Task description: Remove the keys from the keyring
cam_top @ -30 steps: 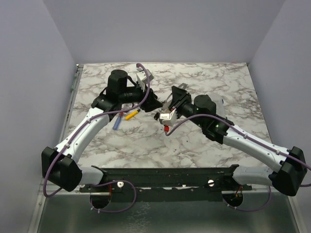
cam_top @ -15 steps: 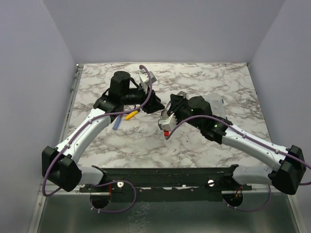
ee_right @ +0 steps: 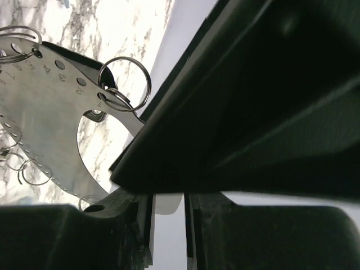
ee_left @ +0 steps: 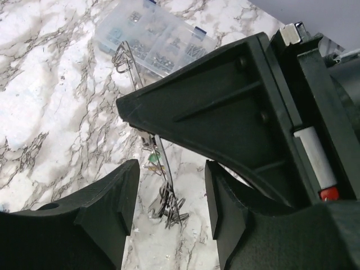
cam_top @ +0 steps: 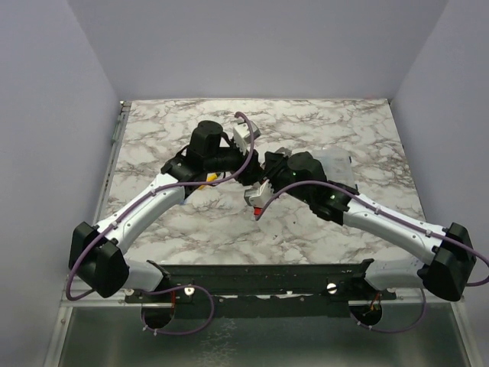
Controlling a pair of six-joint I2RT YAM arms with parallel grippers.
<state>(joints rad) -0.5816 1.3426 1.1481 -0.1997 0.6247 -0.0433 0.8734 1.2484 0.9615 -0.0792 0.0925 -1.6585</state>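
**Green-headed key** (ee_left: pixel 151 159): hangs on the keyring (ee_right: pixel 50 118), a flat metal plate pierced with numbered holes. It lies in the gap between the two fingers of the left gripper (ee_left: pixel 171 177), just beyond their tips. Other keys cannot be made out

**Split rings** (ee_right: pixel 125 84): threaded through the plate's holes. One large ring sits just above and to the left of the right gripper (ee_right: pixel 167 211). A cluster hangs at the plate's low end, between the left fingers

**Keyring:** seen edge-on from the left wrist, it runs from above the left claw down through its opening. As far as can be told, it touches neither finger

**Right gripper:** jaws nearly together, clamped on the plate's edge

**Left gripper:** jaws apart with nothing held, one finger on either side of the plate. Its tips stand close against the right claw, and one right finger crosses over the left opening

**Marble table** (ee_left: pixel 56 112): lies below both claws

**Clear compartment box** (ee_left: pixel 157 39): rests on the table, well beyond the left claw's tips
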